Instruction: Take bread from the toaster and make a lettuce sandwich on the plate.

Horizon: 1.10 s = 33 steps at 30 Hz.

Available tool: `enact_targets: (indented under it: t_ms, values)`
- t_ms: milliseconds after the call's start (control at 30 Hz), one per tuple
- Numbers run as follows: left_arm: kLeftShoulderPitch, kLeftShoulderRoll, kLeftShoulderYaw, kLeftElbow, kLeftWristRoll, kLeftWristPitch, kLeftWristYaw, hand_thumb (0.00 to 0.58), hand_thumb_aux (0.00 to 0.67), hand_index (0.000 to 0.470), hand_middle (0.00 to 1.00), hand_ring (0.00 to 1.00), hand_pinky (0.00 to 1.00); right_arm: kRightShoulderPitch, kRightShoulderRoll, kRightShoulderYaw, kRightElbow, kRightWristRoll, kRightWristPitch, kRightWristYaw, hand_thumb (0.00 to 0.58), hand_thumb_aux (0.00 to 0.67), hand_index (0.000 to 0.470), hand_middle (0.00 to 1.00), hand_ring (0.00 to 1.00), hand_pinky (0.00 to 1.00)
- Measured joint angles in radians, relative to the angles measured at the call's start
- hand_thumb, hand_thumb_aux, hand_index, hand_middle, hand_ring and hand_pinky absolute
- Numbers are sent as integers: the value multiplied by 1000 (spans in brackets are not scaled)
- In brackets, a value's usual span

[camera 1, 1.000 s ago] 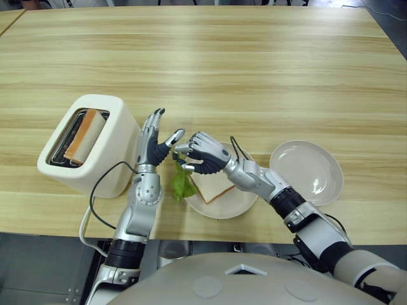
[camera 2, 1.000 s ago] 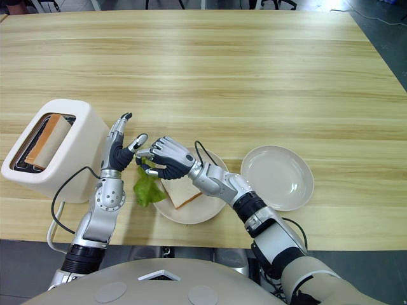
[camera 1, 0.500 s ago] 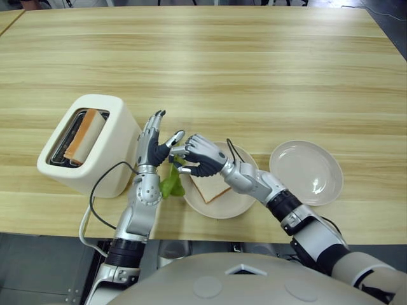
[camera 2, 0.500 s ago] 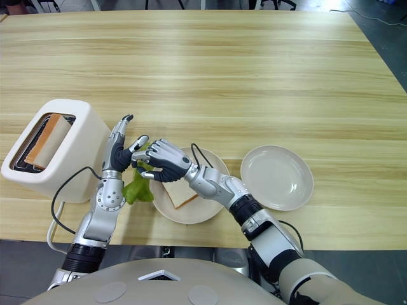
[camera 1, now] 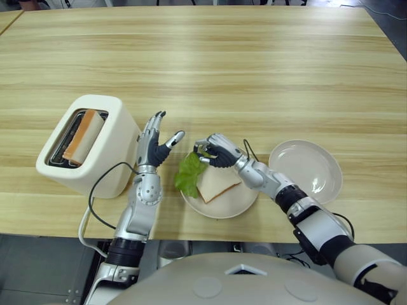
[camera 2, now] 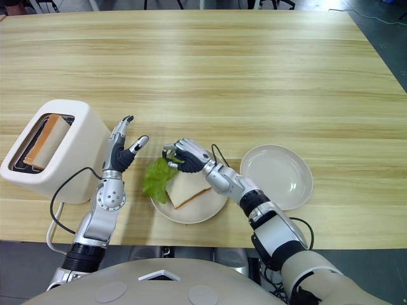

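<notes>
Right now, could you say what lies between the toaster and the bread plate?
The open left hand, beside the lettuce leaf in the right hand, as the left eye view shows.

Most likely a lab or office meeting room with kitchen props set out: one long pale wood-laminate table spans most of the view, dark grey floor shows at 1 o'clock, dark furniture legs line the 12 o'clock edge, and the toaster at 9 o'clock trails its cord off the table's near edge
</notes>
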Motion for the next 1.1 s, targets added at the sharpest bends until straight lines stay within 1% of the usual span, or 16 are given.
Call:
enact_targets:
  t_ms: [200,433,767,933,1100]
  values:
    - [0,1,0,0,0,-1,0,0,0,0,0,0,0,21,-46,-22,-12,41,-3,38,580,670,460,1000,1000,1000]
    - [0,1,1,1,0,-2,0,0,0,0,0,0,0,92,-91,-48,-119,73,-8,93,580,670,460,1000,1000,1000]
    - [0,0,1,3,0,-4,1,0,0,0,0,0,0,251,-150,-54,-296,118,1,237,580,670,460,1000,1000,1000]
    - [-2,-3,1,8,0,-4,2,0,0,0,0,0,0,282,-176,-64,-346,136,17,280,580,670,460,1000,1000,1000]
    - [-3,-5,0,15,-1,-5,3,0,0,0,0,0,0,286,-191,-93,-360,152,40,300,580,670,460,1000,1000,1000]
